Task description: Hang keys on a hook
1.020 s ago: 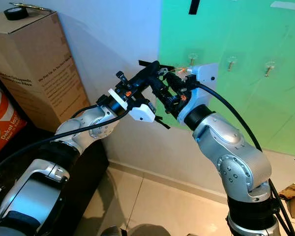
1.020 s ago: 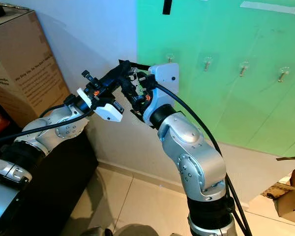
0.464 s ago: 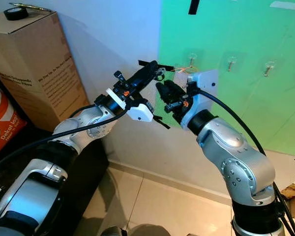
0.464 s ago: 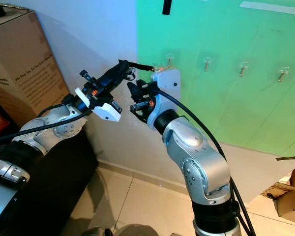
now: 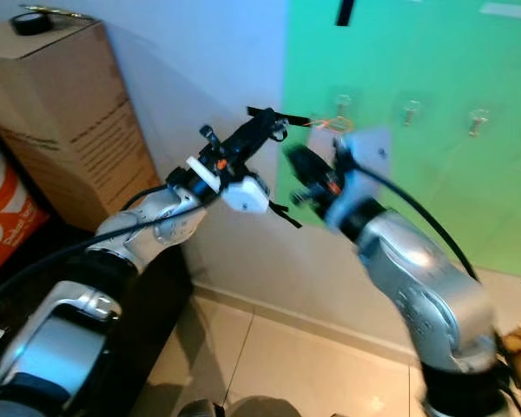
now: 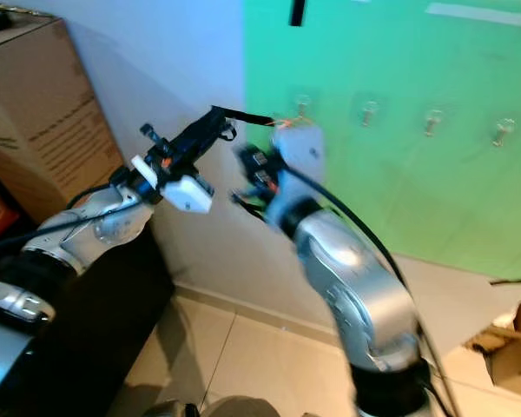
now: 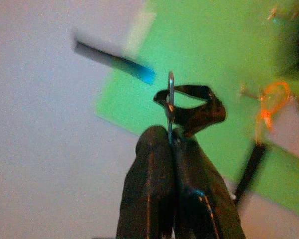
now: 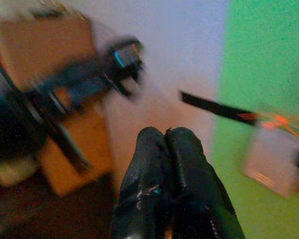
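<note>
The left gripper (image 7: 170, 142) pinches one thin silver key ring with a black strap (image 7: 192, 107). The right gripper (image 8: 165, 137) is closed, empty. Four clear wall hooks (image 6: 367, 112) line the green panel (image 6: 417, 191).

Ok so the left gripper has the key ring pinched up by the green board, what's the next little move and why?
Probably ease the left gripper back from the nearest hook: its fingers are shut on the key ring, which looks out of line with that hook, and the right gripper sits lower, out of the way.

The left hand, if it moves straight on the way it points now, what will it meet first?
Probably the green panel on the wall, close to its leftmost hook. The left hand, shut on a metal key ring, aims there, though depth is unclear.
</note>
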Available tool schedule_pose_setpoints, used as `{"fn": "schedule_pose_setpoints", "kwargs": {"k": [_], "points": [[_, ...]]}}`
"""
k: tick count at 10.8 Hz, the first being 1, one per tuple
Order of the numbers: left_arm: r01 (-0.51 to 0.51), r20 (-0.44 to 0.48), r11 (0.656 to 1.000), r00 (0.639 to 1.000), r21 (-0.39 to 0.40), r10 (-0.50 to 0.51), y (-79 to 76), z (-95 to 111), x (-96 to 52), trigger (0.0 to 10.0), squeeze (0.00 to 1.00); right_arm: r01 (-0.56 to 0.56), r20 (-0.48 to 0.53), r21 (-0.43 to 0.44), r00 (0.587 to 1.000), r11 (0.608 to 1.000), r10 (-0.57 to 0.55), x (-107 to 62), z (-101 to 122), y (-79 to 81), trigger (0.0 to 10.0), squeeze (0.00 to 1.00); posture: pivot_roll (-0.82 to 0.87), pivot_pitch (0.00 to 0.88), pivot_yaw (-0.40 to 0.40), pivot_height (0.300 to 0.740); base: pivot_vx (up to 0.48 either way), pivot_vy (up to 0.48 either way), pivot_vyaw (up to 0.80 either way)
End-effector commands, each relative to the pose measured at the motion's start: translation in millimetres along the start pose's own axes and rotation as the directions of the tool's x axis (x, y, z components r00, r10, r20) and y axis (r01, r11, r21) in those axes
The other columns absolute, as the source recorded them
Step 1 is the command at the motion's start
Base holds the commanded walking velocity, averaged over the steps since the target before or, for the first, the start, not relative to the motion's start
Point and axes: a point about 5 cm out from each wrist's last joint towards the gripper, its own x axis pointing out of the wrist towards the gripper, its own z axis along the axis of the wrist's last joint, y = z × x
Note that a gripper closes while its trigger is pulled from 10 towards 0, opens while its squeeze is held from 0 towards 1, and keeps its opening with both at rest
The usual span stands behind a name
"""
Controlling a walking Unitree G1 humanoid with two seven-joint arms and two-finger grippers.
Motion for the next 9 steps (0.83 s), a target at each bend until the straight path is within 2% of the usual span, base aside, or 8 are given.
{"fn": "schedule_pose_setpoints", "kwargs": {"k": [1,2,3,5,6,7,8,9], "points": [[0.074,-0.130,0.983,0.987,-0.169,-0.096,-5.4,-11.7,0.6,0.0,0.00,0.019,0.007,-0.064,1.000,0.998,-0.018,-5.2,0.5,-3.0,10.0,0.88,-0.13,0.000,0.020,0.740,0.000,0.000,0.00],[0.154,-0.218,0.882,0.937,-0.445,-0.274,-14.8,-18.5,1.1,0.0,0.00,0.021,-0.013,-0.096,1.000,0.995,-0.022,-12.1,-3.6,-7.6,10.0,1.00,-0.13,0.000,0.021,0.740,0.000,0.000,0.00],[0.225,-0.226,0.806,0.888,-0.548,-0.402,-19.3,-22.0,-2.3,0.0,0.00,0.014,-0.031,-0.111,0.999,0.994,-0.018,-15.8,-6.5,-9.6,10.0,1.00,-0.12,0.000,0.023,0.740,0.000,0.000,0.00],[0.234,-0.205,0.562,0.767,-0.793,-0.608,-24.5,-29.6,-16.0,0.0,0.00,-0.015,-0.095,-0.137,0.996,0.990,0.002,-25.4,-17.8,-10.9,10.0,1.00,-0.12,0.000,0.037,0.740,0.000,0.000,0.00],[0.241,-0.147,0.418,0.691,-0.876,-0.707,-32.3,-27.8,-27.4,0.0,0.00,-0.039,-0.122,-0.143,0.992,0.989,0.021,-27.6,-22.6,-8.4,10.0,1.00,-0.12,0.000,0.044,0.740,0.000,0.000,0.00],[0.307,-0.064,0.206,0.416,-0.929,-0.907,-62.0,-29.8,-74.2,0.0,0.00,-0.125,-0.235,-0.153,0.968,0.980,0.087,-32.4,-40.4,1.7,10.0,1.00,-0.12,0.000,0.052,0.740,0.000,0.000,0.00],[0.373,-0.095,0.205,0.294,-0.905,-0.951,-67.4,-35.0,-92.7,0.0,0.00,-0.149,-0.270,-0.153,0.957,0.977,0.104,-34.0,-46.0,5.4,10.0,1.00,-0.12,0.000,0.058,0.740,0.000,0.000,0.00],[0.446,-0.130,0.224,0.231,-0.866,-0.964,-62.2,-35.1,-96.0,0.0,0.00,-0.177,-0.290,-0.154,0.949,0.972,0.126,-36.2,-48.7,9.2,10.0,1.00,-0.12,0.000,0.058,0.740,0.000,0.000,0.00]]}}
